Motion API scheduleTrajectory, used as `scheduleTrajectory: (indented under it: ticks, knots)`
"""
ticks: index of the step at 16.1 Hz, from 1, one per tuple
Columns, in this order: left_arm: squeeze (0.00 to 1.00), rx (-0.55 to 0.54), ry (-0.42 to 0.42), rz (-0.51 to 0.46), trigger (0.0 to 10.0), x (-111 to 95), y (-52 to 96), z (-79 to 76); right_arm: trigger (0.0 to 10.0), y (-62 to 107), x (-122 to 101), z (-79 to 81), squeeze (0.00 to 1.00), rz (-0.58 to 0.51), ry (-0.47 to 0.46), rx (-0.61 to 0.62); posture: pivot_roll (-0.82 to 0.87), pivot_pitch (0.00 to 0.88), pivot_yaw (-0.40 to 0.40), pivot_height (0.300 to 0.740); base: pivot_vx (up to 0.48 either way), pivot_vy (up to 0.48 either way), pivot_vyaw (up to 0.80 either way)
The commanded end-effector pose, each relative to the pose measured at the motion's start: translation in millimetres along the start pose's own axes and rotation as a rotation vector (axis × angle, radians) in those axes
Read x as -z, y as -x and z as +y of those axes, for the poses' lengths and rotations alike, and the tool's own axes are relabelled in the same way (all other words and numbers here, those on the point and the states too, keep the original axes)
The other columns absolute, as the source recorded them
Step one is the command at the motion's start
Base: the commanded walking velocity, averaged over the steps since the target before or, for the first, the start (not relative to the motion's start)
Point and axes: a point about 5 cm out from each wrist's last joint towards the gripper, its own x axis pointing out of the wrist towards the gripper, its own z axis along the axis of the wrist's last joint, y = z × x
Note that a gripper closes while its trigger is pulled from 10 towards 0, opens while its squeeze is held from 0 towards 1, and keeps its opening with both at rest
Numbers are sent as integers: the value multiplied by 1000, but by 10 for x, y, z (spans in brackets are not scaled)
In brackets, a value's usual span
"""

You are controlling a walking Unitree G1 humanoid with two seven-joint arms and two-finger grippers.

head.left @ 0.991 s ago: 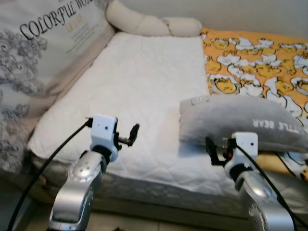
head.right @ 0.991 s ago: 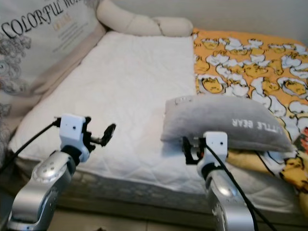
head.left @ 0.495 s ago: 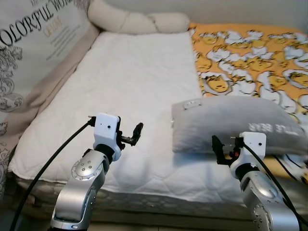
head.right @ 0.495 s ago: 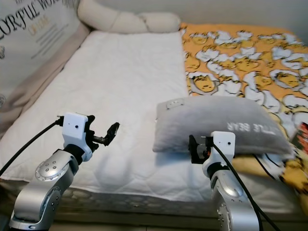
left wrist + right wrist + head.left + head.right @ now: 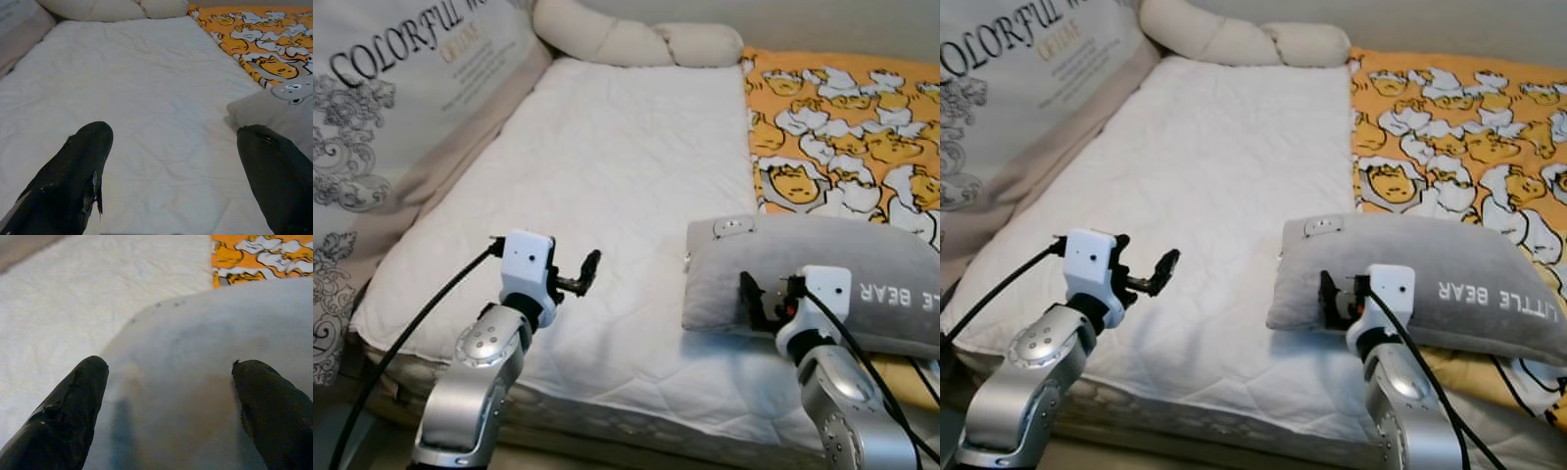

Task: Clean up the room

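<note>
White mattress [image 5: 607,196] fills the middle, an orange blanket [image 5: 847,127] at two o'clock. On it at four o'clock lies a grey pillow [image 5: 822,279], its right end cut off. Right gripper [image 5: 171,406] spreads wide at the pillow, empty; left gripper [image 5: 181,166] gapes over bare mattress.

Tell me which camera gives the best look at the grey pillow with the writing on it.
The right eye view: the grey pillow lies nearly whole, lettering readable, on the bed beside the orange blanket. The left eye view cuts off its right end. The right wrist view sees a blurred close-up of it between open fingers; the left wrist view catches one corner.
</note>
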Motion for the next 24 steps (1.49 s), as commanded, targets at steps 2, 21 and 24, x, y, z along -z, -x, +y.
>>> scheduleTrajectory:
  ticks: [2,21,24]
  knots:
    - [0,7,3,0,10000,6,-5,-13,10000,6,-64,-17,0,-31,-21,3,6,0,2,740,294,0,-313]
    - [0,141,21,2,10000,-20,-29,-67,10000,460,138,-658,1000,-129,-581,-172,-11,0,16,740,157,0,-119]
    - [1000,162,23,25,10000,8,-45,-32,10000,514,211,-1003,1000,-157,-551,46,-12,0,6,740,0,0,0]
